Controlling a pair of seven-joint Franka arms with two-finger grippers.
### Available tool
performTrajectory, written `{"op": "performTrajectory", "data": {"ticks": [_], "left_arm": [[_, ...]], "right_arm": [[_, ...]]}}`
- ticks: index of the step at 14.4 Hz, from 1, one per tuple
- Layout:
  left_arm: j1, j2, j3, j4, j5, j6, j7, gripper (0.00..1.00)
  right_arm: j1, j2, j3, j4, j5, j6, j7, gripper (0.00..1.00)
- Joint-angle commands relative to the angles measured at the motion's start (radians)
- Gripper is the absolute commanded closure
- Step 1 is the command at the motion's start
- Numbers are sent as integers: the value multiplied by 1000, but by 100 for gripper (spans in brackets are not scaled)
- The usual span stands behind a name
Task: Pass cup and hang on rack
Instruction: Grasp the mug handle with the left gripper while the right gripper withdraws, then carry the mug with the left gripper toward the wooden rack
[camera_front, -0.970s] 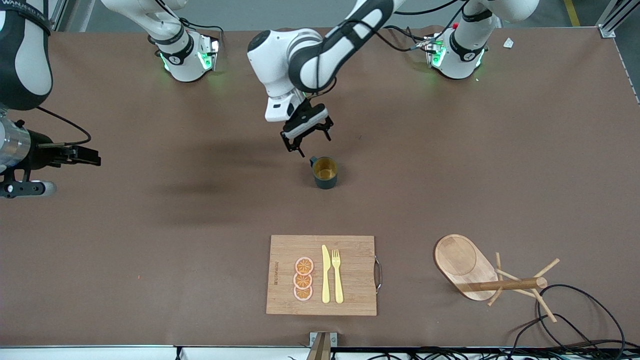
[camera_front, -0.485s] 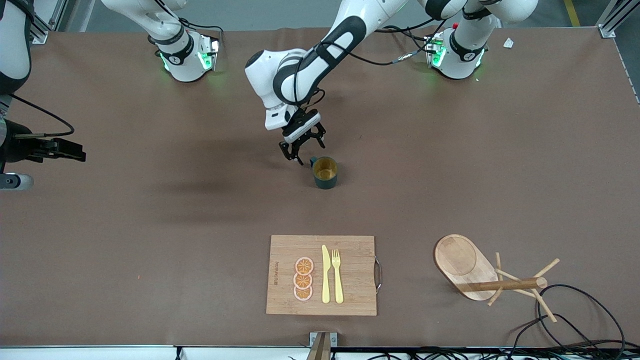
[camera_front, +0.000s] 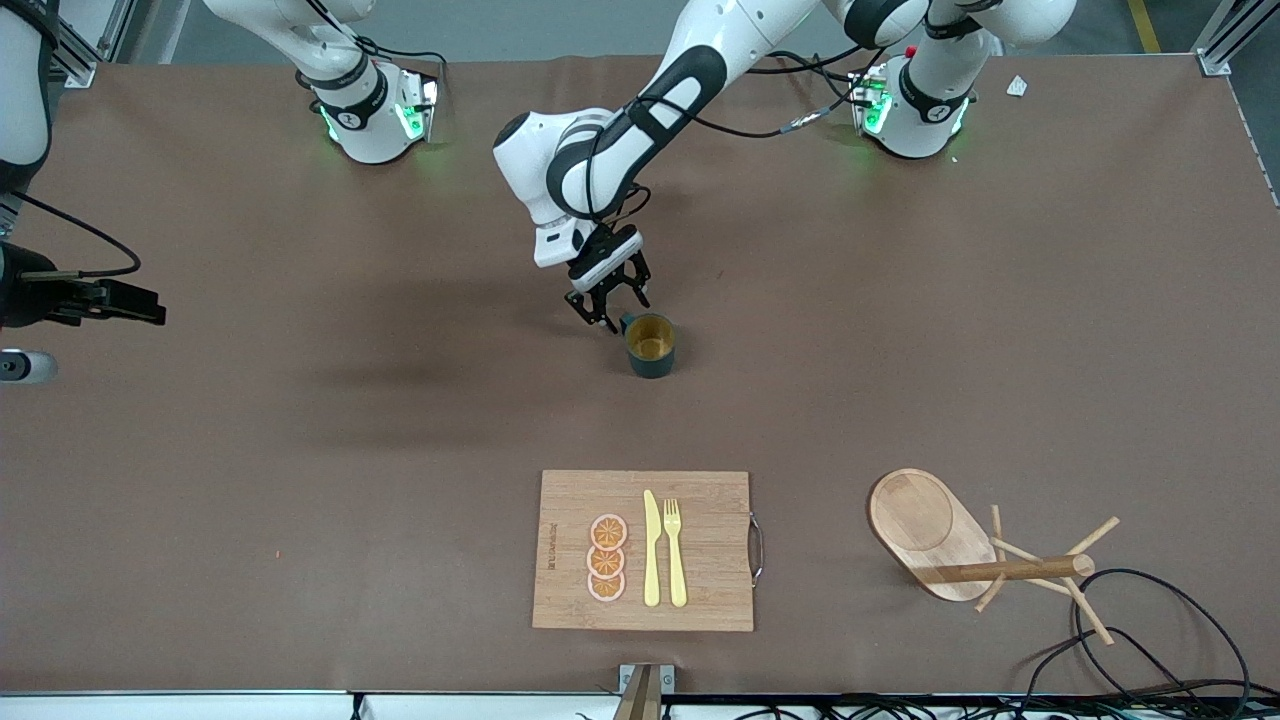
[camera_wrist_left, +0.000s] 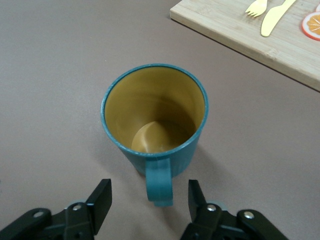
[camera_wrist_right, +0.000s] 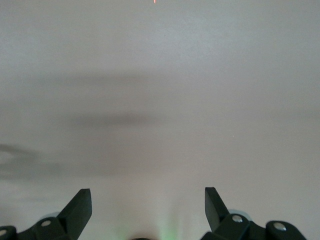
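Front view gives us the brown table (camera_front: 300, 480), then the cutting board (camera_front: 570, 500) at its near edge and the rack (camera_front: 935, 535) standing upright toward the left arm's end. We see the cup (camera_front: 651, 346) upright mid-table. The left gripper (camera_front: 612, 309) sits low beside it, fingers (camera_wrist_left: 102, 197) spread, the handle (camera_wrist_left: 160, 187) between them, ungripped. The right gripper (camera_wrist_right: 147, 212) waits over bare table, wide open, empty.
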Motion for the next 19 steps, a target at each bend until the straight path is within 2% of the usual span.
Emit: {"op": "performTrajectory", "data": {"ticks": [1, 2, 3, 6, 10, 14, 17, 19], "left_arm": [[-12, 15, 10, 26, 16, -8, -8, 40], [-12, 16, 8, 26, 16, -8, -8, 49], [-12, 19, 8, 26, 14, -6, -8, 52], [-12, 28, 8, 26, 16, -6, -8, 53], [-12, 27, 8, 26, 16, -8, -8, 79], [-12, 10, 8, 26, 14, -23, 1, 99], [3, -43, 7, 26, -3, -34, 37, 100], [38, -111, 7, 27, -58, -34, 89, 100]], "right_arm": [[-2, 2, 8, 17, -2, -11, 8, 0], [-1, 2, 9, 18, 7, -9, 4, 0], [-2, -3, 9, 14, 21, -20, 6, 0], [-2, -37, 6, -8, 41, -44, 9, 0], [-4, -109, 6, -72, 42, -52, 64, 0], [-2, -201, 6, -150, 41, -27, 55, 0], [-4, -225, 6, -164, 41, -49, 52, 0], [-2, -248, 5, -172, 30, -46, 49, 0]]}}
